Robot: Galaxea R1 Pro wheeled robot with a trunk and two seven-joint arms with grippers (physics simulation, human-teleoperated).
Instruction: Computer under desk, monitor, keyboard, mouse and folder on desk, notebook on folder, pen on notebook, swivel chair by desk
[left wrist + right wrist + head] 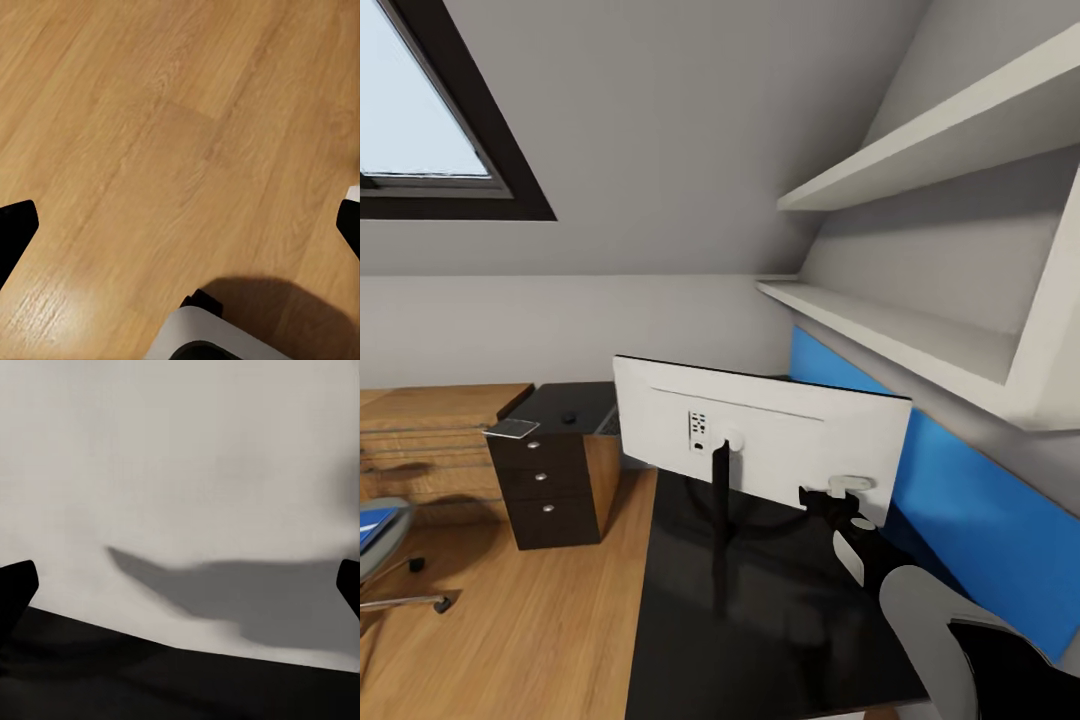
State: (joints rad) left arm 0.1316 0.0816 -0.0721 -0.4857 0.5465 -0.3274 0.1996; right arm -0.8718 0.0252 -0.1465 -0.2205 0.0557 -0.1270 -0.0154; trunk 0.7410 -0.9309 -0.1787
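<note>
The monitor (760, 432) stands on the glossy black bench (760, 620), its white back turned to the head camera, on a thin black stand. The right gripper (847, 497) is at the lower right corner of the monitor's back, very close to the panel; if it touches the panel I cannot tell. In the right wrist view the two dark fingertips (16, 589) stay at the far edges of the picture, so the jaws are spread wide. Between them is the pale back of the monitor, with a shadow on it, and below it the dark bench top.

In the left wrist view the left gripper (180, 225) points down at the wooden floor (150, 135). Its jaws are spread too, with nothing between them.

On the far arm of the bench, above the dark drawer unit (545, 485), lies the small dark mouse (568, 417). The grey notebook (512, 428) sits at the near corner, partly over the edge. At the left edge of the head view is the chair (382, 560), with the blue folder (374, 522) on its seat. All these are well apart from both grippers.
</note>
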